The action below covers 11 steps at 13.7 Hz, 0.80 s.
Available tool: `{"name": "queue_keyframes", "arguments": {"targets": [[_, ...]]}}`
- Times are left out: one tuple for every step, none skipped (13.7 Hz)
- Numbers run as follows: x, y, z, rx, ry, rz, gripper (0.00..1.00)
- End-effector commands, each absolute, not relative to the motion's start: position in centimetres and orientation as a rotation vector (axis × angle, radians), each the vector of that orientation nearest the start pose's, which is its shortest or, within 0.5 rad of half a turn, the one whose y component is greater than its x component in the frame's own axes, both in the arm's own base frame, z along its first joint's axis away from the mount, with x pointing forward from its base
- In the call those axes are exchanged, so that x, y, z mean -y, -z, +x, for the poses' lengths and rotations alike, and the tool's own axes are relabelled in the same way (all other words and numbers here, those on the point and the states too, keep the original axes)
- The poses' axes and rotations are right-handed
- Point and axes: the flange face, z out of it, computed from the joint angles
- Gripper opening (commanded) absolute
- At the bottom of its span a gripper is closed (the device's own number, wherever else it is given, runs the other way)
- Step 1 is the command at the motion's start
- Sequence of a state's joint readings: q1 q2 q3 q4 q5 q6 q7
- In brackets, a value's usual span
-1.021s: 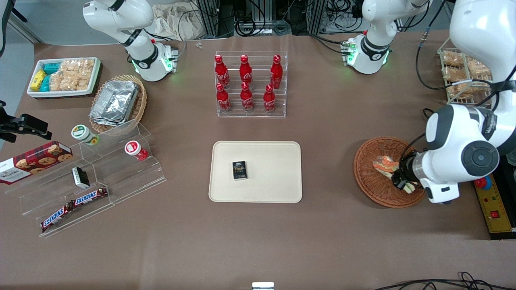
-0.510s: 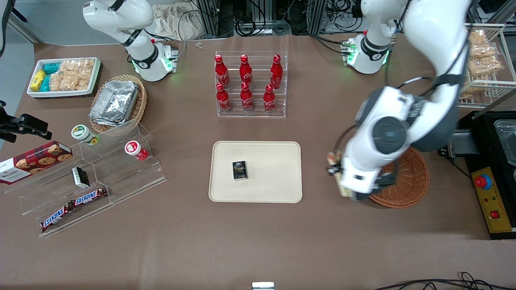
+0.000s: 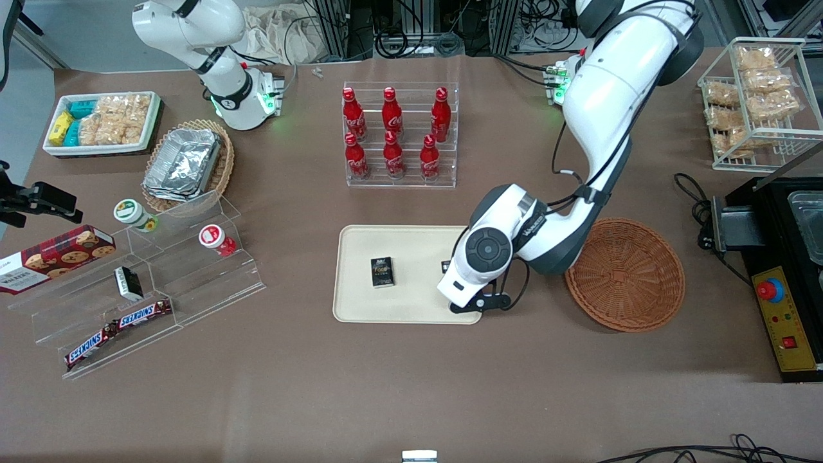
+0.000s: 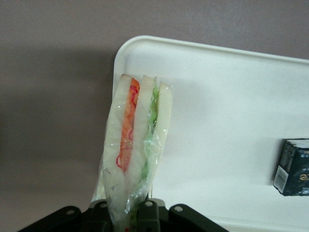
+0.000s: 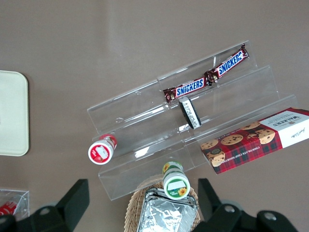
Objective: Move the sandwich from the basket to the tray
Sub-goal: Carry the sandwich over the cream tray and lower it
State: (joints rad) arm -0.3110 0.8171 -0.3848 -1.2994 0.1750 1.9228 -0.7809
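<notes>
My left gripper (image 4: 129,215) is shut on the sandwich (image 4: 137,130), a wrapped wedge of white bread with orange, red and green layers. The sandwich hangs over a rounded corner of the cream tray (image 4: 231,96), partly past its rim. In the front view the gripper (image 3: 458,283) is above the tray (image 3: 411,302) at the end nearest the round reddish-brown basket (image 3: 625,275). There the wrist hides the sandwich. The basket has nothing in it.
A small black box (image 3: 382,271) lies on the tray. A clear rack of red bottles (image 3: 400,135) stands farther from the front camera. A wire rack of bagged snacks (image 3: 759,96) and a black machine (image 3: 791,218) sit at the working arm's end.
The left gripper lifted the sandwich out of the basket and carried it sideways to the tray's edge. The basket now shows bare wicker.
</notes>
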Motion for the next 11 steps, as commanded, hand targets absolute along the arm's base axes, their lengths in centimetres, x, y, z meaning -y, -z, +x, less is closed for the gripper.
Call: {"name": "queue_keyframes", "arguments": {"targets": [[41.9,-25.5,60.5,0.134,-0.254,-3.157,0.0],[42.5,-24.5,60.0,0.116,-0.258,-3.152,0.01],[42.7,-24.1,59.8,0.105,-0.262,-3.147,0.08],[42.9,-23.4,59.6,0.103,-0.275,-3.142,0.25],[43.0,-23.2,59.4,0.096,-0.279,-3.138,0.52],[42.9,-22.7,59.1,0.088,-0.29,-3.13,0.81],[42.8,-22.7,59.1,0.09,-0.288,-3.128,0.96],[42.8,-22.5,59.1,0.108,-0.304,-3.132,0.99],[42.8,-22.5,59.1,0.112,-0.306,-3.133,0.99],[42.8,-22.6,59.1,0.112,-0.304,-3.133,0.99],[42.5,-22.6,59.4,0.126,-0.303,-3.135,1.0]]}}
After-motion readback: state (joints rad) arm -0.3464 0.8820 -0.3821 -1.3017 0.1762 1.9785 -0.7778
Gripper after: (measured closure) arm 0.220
